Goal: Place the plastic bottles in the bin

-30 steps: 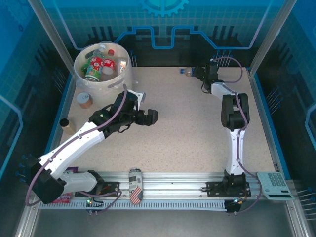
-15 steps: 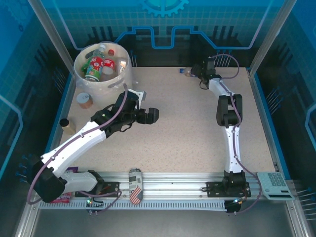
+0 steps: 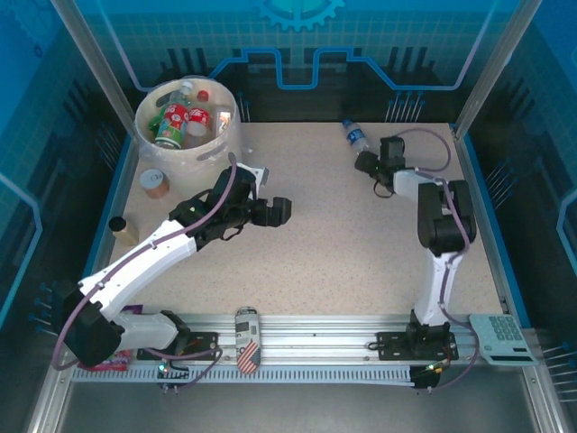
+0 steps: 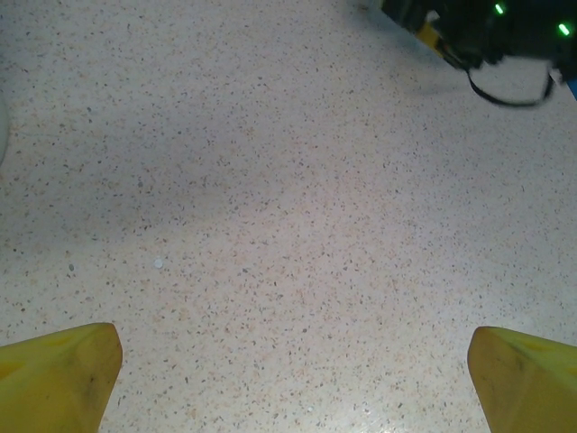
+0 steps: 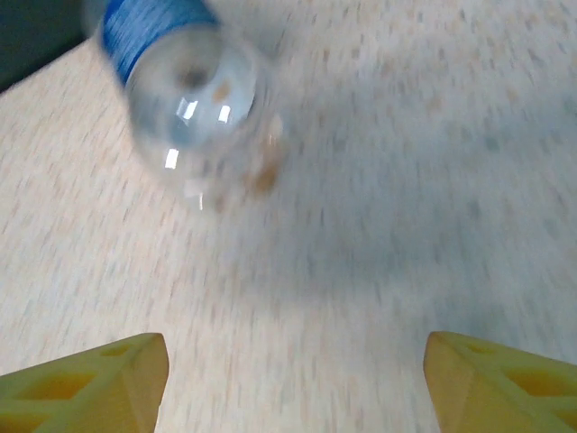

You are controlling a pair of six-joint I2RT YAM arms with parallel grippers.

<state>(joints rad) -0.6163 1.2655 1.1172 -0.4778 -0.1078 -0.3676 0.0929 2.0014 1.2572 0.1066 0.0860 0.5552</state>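
Blue-labelled and clear, one plastic bottle (image 3: 355,135) lies on its side on the speckled bench (image 3: 343,253) close to the far edge, well apart from the bin (image 3: 194,155). That cream bucket stands in the far left corner and already holds a heap of red- and green-labelled bottles (image 3: 185,119).

The right hand (image 3: 365,163) sits low just beside the lone bottle, on its near side. This arm is the nearer one, so the pick is probably its job. In the blurred right wrist view the bottle (image 5: 189,81) shows its round base ahead and to the left, outside the gap of the right hand (image 5: 293,379). The yellow fingers (image 5: 117,379) stand apart with only bench between them, so nothing is gripped yet. To my eye the hand must shift left and forward before closing on the body. A bottle lying on its side may roll if one finger nudges it first.

The left hand (image 3: 278,210) hovers over the middle of the bench, between bin and bottle. Its wrist view shows the left hand (image 4: 293,374) spread wide over bare surface, holding nothing, likely parked clear of the other arm's reach.
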